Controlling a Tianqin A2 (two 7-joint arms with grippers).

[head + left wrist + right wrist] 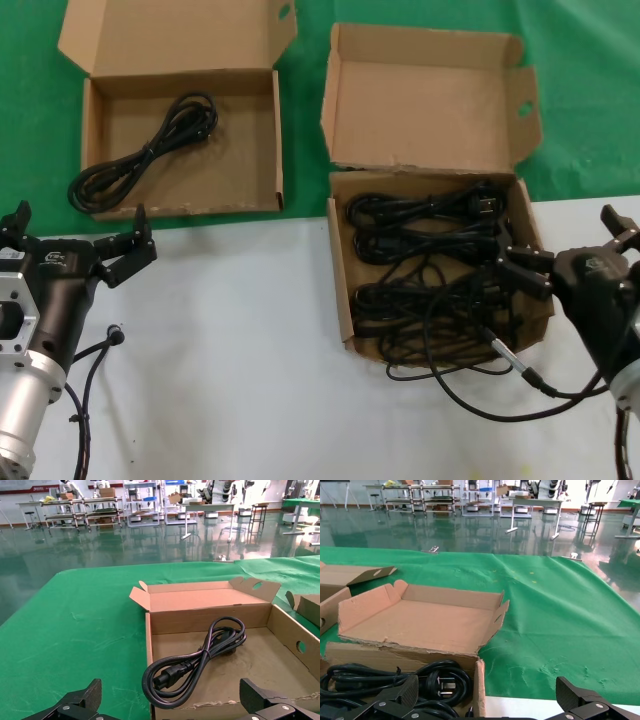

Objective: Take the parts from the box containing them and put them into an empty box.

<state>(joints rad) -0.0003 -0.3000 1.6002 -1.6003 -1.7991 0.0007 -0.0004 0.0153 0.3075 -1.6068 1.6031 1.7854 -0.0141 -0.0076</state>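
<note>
At the near right corner of the full box [345, 300], the right gripper [523, 272] hangs wide open and empty beside the black cords [430, 260], ready to grab one. The other box [92, 135] holds one cord [150, 152] already; the left gripper [80, 238] waits open beside it

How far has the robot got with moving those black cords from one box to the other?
One power cord already lies in the wide box, one loop hanging over its near edge. Nothing is in hand: the left gripper hovers open before that box, and the right gripper is open at the narrow box. A tangled pile of cords remains there, some spilling out.
</note>
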